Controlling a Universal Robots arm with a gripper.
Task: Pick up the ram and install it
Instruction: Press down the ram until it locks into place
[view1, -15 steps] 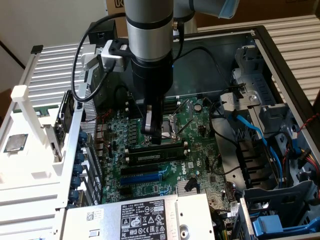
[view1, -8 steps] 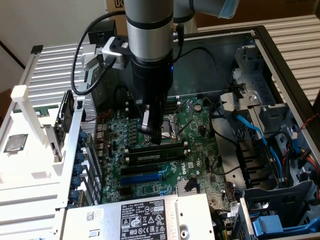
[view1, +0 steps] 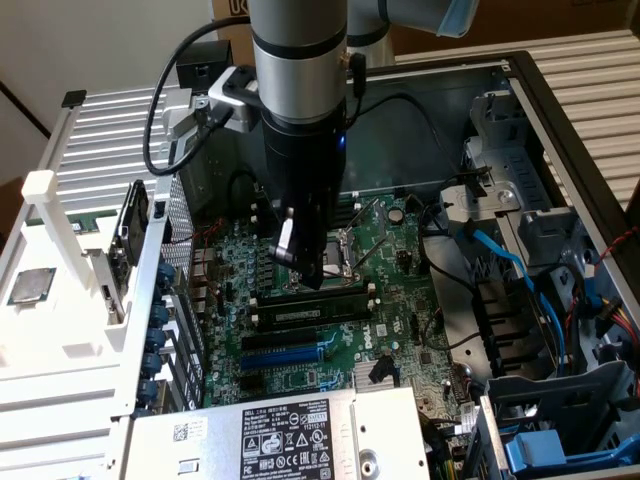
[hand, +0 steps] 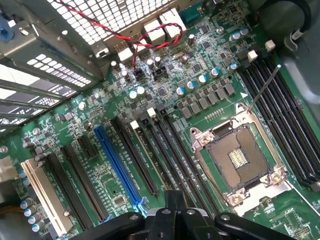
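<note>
Exterior view: the gripper is clenched and hangs low over the motherboard inside the open computer case. The ram lies just below the gripper tips, seated lengthwise in a slot beside the CPU socket. The fingers stand directly above the ram's middle; whether they touch it cannot be told. A blue slot lies further out from the gripper, beyond the ram. In the wrist view the gripper shows closed fingers over the dark slots, with the CPU socket to one side and the blue slot to the other.
</note>
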